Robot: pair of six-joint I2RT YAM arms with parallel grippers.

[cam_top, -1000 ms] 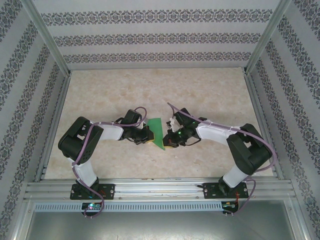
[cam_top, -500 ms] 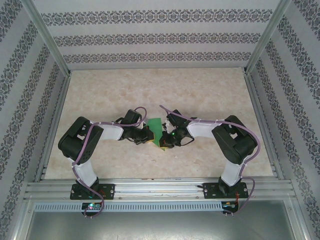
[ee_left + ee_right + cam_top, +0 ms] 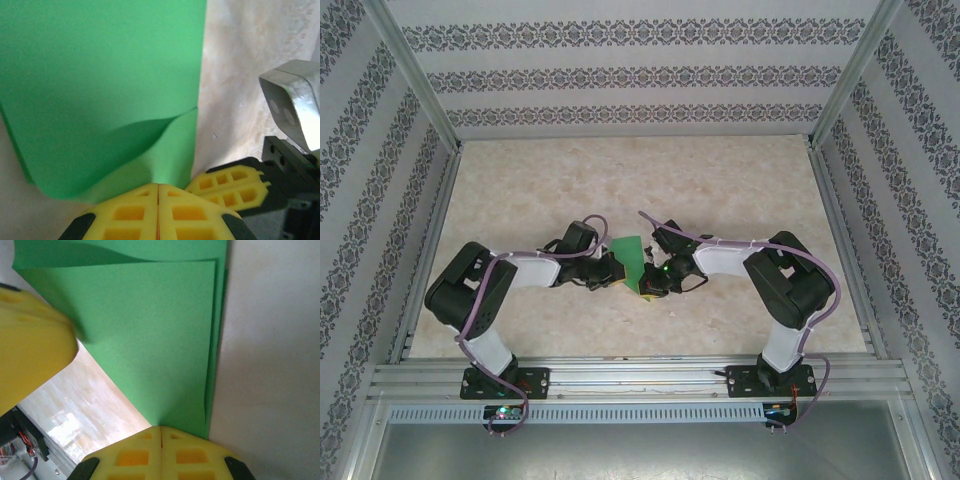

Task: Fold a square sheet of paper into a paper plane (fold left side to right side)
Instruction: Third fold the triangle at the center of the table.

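The square sheet of paper (image 3: pixel 629 258) is bright green and lying on the table, bent over on itself into loose layers between both arms. My left gripper (image 3: pixel 617 272) is shut on its lower edge; in the left wrist view the yellow jaws (image 3: pixel 158 186) meet on the paper (image 3: pixel 100 75), where a curled flap overlaps. My right gripper (image 3: pixel 650 283) is shut on a corner where the stacked layers (image 3: pixel 150 330) come to a point at its fingertips (image 3: pixel 161 429). The two grippers are almost touching. A paper plane is out of view.
The marbled table (image 3: pixel 620 190) stretches wide behind and beside the arms. Patterned walls (image 3: pixel 620 80) with metal posts enclose it on three sides. An aluminium rail (image 3: pixel 640 378) carrying both arm bases runs along the near edge.
My right gripper came down and a little left toward the left one. The left arm's elbow then dropped down and left. Both grips held.
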